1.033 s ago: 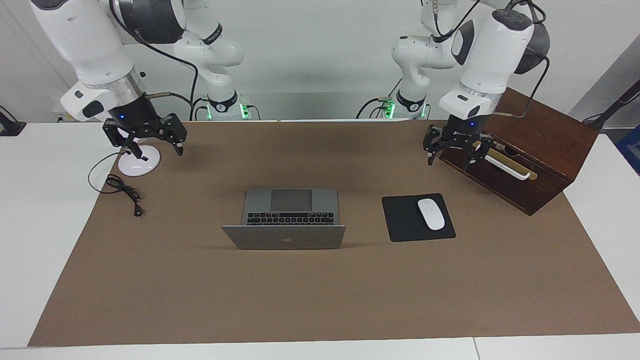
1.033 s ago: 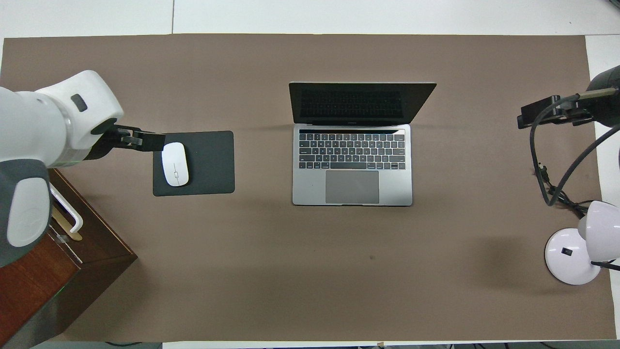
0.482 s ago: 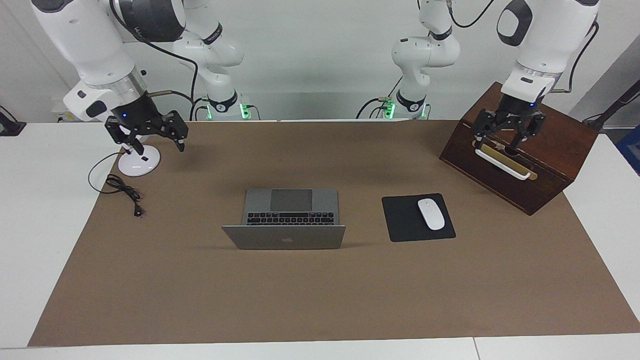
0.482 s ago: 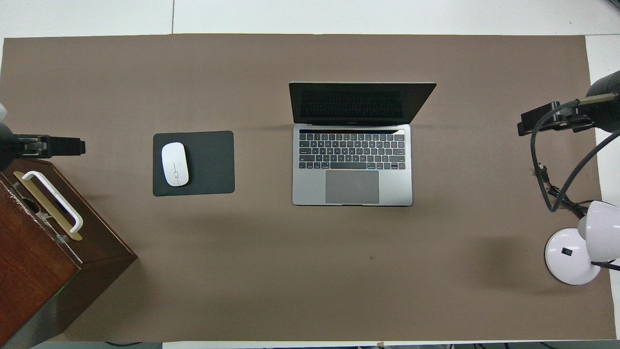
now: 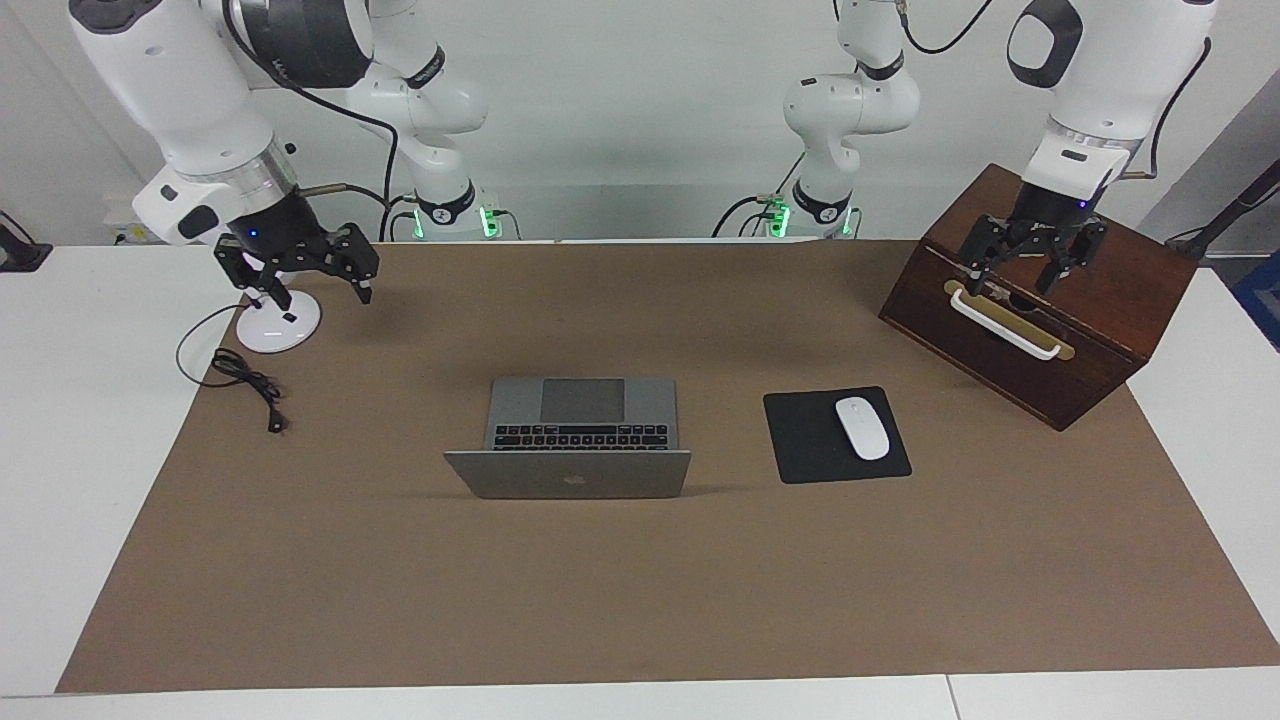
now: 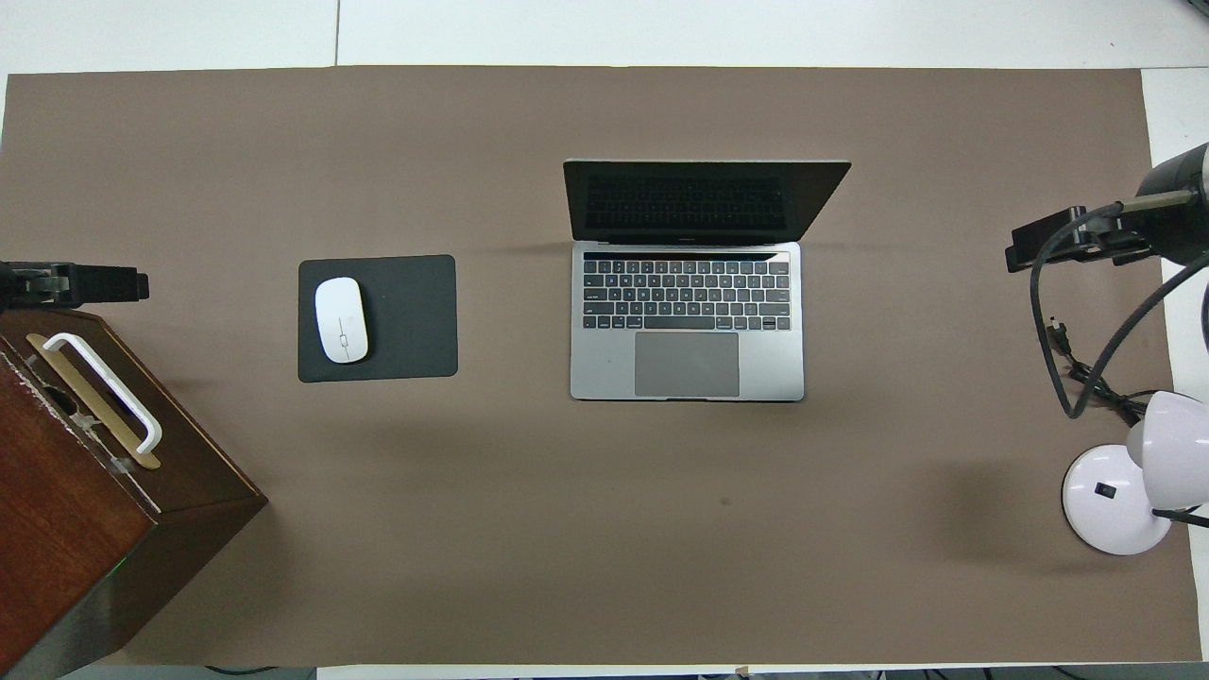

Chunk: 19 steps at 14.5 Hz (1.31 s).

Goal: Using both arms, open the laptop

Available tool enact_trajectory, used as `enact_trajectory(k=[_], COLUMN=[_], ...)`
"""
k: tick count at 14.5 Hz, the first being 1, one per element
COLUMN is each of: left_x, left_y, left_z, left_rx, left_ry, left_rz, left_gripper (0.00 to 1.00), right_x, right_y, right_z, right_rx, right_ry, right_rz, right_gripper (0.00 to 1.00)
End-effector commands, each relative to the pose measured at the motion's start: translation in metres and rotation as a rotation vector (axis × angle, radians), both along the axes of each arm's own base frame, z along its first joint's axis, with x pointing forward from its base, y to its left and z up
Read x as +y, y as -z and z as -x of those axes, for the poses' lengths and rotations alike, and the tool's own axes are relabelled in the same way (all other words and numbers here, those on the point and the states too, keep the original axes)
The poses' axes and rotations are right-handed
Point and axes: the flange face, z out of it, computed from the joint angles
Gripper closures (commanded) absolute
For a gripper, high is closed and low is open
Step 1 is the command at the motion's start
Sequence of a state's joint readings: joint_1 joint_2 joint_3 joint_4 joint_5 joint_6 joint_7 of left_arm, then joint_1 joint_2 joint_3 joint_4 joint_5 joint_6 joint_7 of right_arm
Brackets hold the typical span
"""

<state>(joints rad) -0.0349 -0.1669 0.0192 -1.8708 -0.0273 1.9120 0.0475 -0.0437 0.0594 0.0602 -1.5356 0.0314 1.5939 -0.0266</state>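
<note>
On the brown mat [image 5: 640, 600] — open laptop [image 5: 580, 425] — both hands raised, apart.

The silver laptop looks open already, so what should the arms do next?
Probably nothing more than rest: the thin silver-grey laptop stands open, lid raised. The left gripper hangs open over the dark wooden box, the right gripper open near the white lamp base.
</note>
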Motion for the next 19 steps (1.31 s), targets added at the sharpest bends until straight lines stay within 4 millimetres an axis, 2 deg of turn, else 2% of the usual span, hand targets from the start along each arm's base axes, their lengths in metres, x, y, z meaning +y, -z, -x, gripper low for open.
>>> enact_trajectory(k=[1,3,6,11,19], left_x=[-0.006,-0.003,0.001,-0.015,-0.013], left_y=[-0.023,-0.036,-0.033,-0.03,-0.031], left_z=[-0.004,0.004,0.012,0.013,0.013], left_rx=[0.046,0.134,0.197,0.206,0.21], left_ry=[0.012,0.009,0.007,0.035,0.035], left_rz=[-0.005,-0.014,-0.021,-0.027,-0.025], left_gripper=[0.0,0.0,0.0,0.0,0.0], right_x=[-0.006,-0.009,-0.013,-0.004,-0.005], right_y=[0.0,0.002,0.002,0.002,-0.001], right_z=[0.008,0.01,0.01,0.009,0.007], right_rx=[-0.014,-0.011,-0.013,-0.023,-0.035], right_ry=[-0.013,-0.018,-0.011,-0.018,-0.011], right_rz=[0.065,0.113,0.113,0.099,0.096], right_gripper=[0.0,0.0,0.0,0.0,0.0])
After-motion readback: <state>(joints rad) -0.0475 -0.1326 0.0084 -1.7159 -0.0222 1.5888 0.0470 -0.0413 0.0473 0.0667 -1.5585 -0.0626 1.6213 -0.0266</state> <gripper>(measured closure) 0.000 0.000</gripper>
